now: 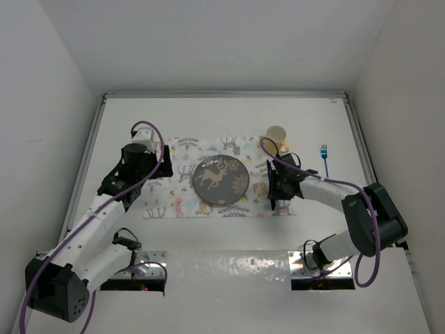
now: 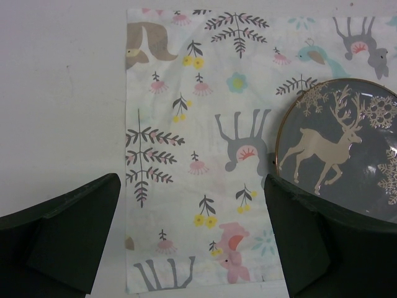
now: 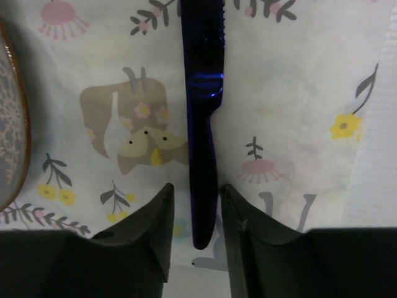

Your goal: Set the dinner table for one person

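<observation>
The dinner table spread white and flat beneath everything, from the arm bases to the far wall. On its middle lay a placemat printed with animals and leaves, and a grey plate with a deer on it sat at the mat's centre. The left gripper hung over the mat's left part, fingers spread wide and holding nothing. The right gripper was low over the mat's right strip. Its fingers were parted narrowly on either side of a blue knife, which lay flat on the mat just right of the plate, with a sliver of gap showing at one finger. The step in hand looked to be placing the knife, and it seemed nearly done. Next, the right arm would need to lift clear without dragging the knife askew. A cup stood by the mat's far right corner. A small blue fork lay on bare table well to the right and was probably the next thing to fetch.
</observation>
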Available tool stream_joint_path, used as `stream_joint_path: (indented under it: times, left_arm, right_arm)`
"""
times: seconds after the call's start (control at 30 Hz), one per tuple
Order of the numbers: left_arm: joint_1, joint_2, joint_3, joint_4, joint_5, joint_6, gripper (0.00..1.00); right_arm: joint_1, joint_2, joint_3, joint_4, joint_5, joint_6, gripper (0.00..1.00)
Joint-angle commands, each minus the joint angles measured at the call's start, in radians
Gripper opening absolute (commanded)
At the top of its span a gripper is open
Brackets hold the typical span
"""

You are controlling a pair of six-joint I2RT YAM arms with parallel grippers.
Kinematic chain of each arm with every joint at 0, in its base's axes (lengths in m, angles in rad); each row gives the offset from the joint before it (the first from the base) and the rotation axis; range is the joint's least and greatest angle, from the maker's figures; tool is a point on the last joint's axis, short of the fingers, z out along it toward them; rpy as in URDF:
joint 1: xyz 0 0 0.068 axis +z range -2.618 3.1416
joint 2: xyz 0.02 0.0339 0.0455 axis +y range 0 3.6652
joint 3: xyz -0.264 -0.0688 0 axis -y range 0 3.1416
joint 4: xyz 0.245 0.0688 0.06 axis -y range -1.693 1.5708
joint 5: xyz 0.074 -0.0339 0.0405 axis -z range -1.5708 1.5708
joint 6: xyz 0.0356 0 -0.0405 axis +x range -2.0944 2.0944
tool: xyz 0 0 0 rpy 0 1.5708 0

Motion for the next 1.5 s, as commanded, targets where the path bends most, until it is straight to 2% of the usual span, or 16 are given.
stream_joint_path:
  times: [0.0,0.07,0.13,0.2,0.23,0.33,0.47,0.63,0.67,0.77,0.97,1.3,1.4,1.43,1.47]
  left_arm:
    - [0.01,-0.001,0.022,0.019,-0.012,-0.008,1.0]
    - [0.01,-0.001,0.022,0.019,-0.012,-0.008,1.0]
    - [0.01,-0.003,0.022,0.018,-0.013,-0.008,1.0]
    - [0.01,-0.004,0.022,0.016,-0.013,-0.008,1.0]
    - [0.01,-0.006,0.022,0.016,-0.015,-0.008,1.0]
    - [0.01,-0.012,0.022,0.013,-0.017,-0.008,1.0]
    - [0.01,-0.015,0.022,0.014,-0.012,-0.008,1.0]
    - [0.01,-0.023,0.022,0.014,-0.009,-0.006,1.0]
    - [0.009,-0.024,0.022,0.013,-0.009,-0.005,1.0]
    - [0.009,-0.029,0.021,0.016,-0.007,-0.003,1.0]
    - [0.01,-0.016,0.021,0.014,-0.015,0.002,1.0]
    - [0.01,0.02,0.022,0.01,-0.041,0.006,1.0]
    - [0.01,0.023,0.024,0.008,-0.046,0.006,1.0]
    - [0.01,0.025,0.025,0.01,-0.049,0.006,1.0]
    - [0.01,0.027,0.025,0.01,-0.049,0.008,1.0]
  right_arm:
    - [0.007,-0.002,0.009,0.029,-0.028,0.004,0.37]
    - [0.007,-0.006,0.023,0.01,-0.032,-0.017,0.45]
    - [0.005,-0.019,0.065,-0.048,0.01,-0.053,0.49]
    - [-0.004,-0.042,0.101,-0.093,0.063,-0.088,0.47]
    - [-0.016,-0.067,0.115,-0.106,0.086,-0.131,0.4]
    - [-0.12,-0.094,0.164,-0.166,0.106,-0.21,0.29]
    - [-0.3,-0.088,0.198,-0.189,0.112,-0.316,0.29]
    - [-0.436,-0.045,0.232,-0.15,0.135,-0.412,0.31]
    - [-0.508,-0.017,0.252,-0.13,0.127,-0.422,0.32]
    - [-0.597,0.075,0.319,-0.111,0.063,-0.467,0.36]
    - [-0.659,0.258,0.457,-0.1,0.011,-0.551,0.41]
    - [-0.705,0.447,0.568,-0.085,-0.064,-0.585,0.37]
    - [-0.705,0.471,0.575,-0.093,-0.081,-0.608,0.33]
    - [-0.705,0.482,0.574,-0.099,-0.084,-0.61,0.29]
    - [-0.707,0.485,0.572,-0.102,-0.088,-0.62,0.21]
